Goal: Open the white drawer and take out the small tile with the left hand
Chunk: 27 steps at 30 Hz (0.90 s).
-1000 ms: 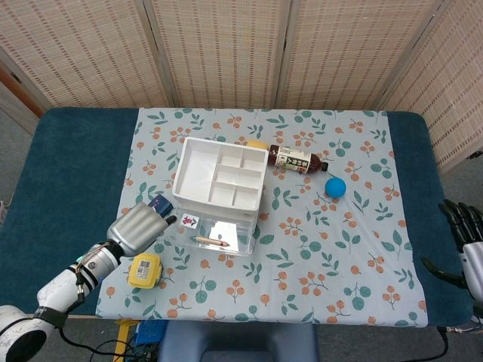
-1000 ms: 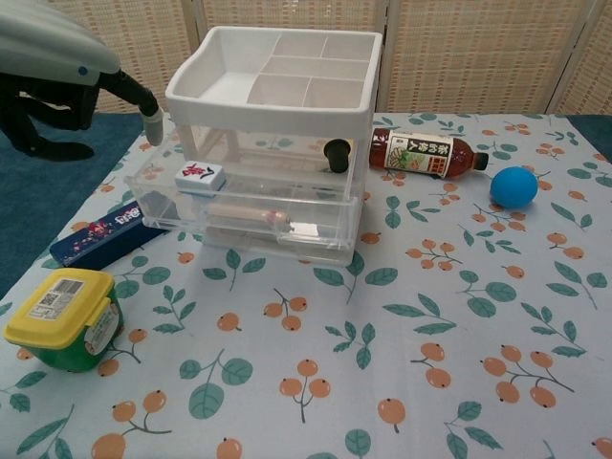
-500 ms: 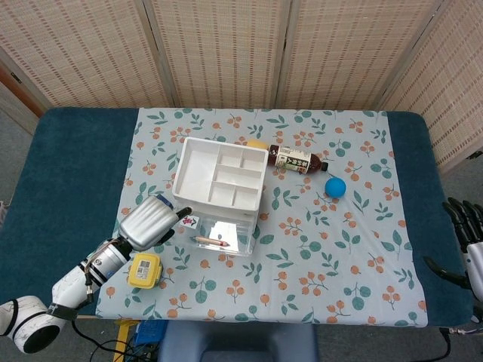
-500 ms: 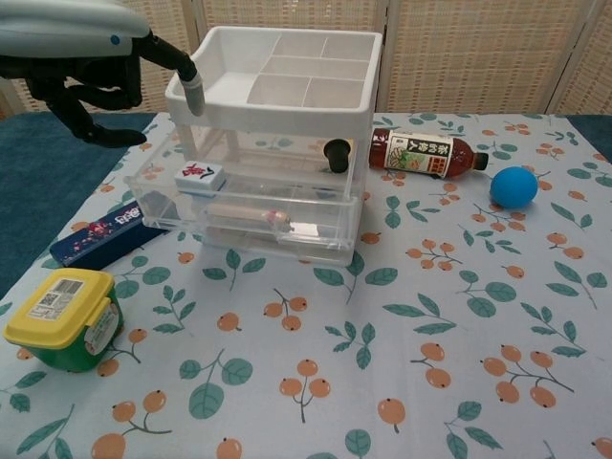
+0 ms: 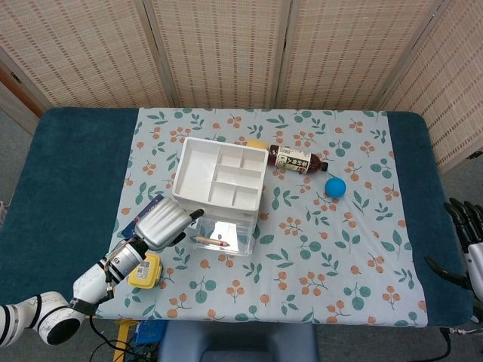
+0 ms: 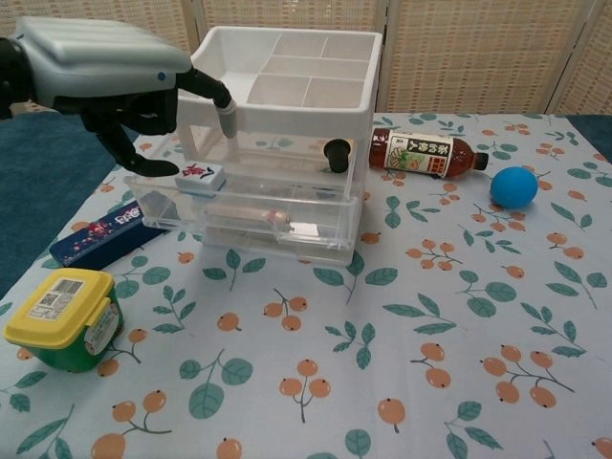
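One tile: small tile (image 6: 200, 176) seen in open drawer (image 6: 251, 191); judged light, rigid, slick; to be pinched by side edges.
Left hand (image 6: 115, 81): fingers spread above tile, nothing held.
Right hand (image 5: 469, 245): parked, fingers apart, empty.

Pulled-out clear drawer (image 6: 239, 206) open from above; white tray top (image 6: 277, 81) overhangs its rear. Blue box (image 6: 107, 231) and yellow-lidded jar (image 6: 62, 318) crowd left approach. Bottle (image 6: 426, 154), blue ball (image 6: 513, 186) stand well right.
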{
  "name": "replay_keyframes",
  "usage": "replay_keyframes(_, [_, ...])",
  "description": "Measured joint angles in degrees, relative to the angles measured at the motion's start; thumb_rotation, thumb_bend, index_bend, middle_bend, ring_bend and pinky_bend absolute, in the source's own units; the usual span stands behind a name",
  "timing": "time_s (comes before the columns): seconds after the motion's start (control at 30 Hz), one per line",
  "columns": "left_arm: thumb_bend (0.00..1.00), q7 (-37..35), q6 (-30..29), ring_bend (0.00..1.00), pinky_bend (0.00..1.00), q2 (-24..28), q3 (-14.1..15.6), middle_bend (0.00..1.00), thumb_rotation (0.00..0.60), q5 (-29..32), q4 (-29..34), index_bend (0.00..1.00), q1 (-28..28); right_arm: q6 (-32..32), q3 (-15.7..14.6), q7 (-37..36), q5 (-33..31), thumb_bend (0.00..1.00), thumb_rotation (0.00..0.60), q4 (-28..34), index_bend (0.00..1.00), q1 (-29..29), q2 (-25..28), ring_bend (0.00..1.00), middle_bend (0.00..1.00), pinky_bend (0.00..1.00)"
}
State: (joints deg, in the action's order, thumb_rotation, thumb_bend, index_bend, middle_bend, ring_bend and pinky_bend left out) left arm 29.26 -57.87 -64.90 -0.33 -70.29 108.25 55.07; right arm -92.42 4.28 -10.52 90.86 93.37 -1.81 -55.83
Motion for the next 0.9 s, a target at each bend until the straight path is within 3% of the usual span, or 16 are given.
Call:
replay_keyframes(0.33, [0.29,5.0,4.9,1.00,1.00,0.7,-0.9,0.98,0.600,6.3,0.8,0.25,1.0,0.1,0.1,-0.1,-0.1,0.20,0.600,-0.1,0.00,0.0,-0.2,0.00,0.04,0.00])
replay_keyframes(0.9, [0.29,10.2,6.5,1.00,1.00,1.2,-2.4,0.99,0.600,10.2,2.5,0.27,3.2,0.1,0.1,-0.5,-0.4,0.20,0.600,-0.6,0.00,0.1,-0.3,0.00,0.04,0.00])
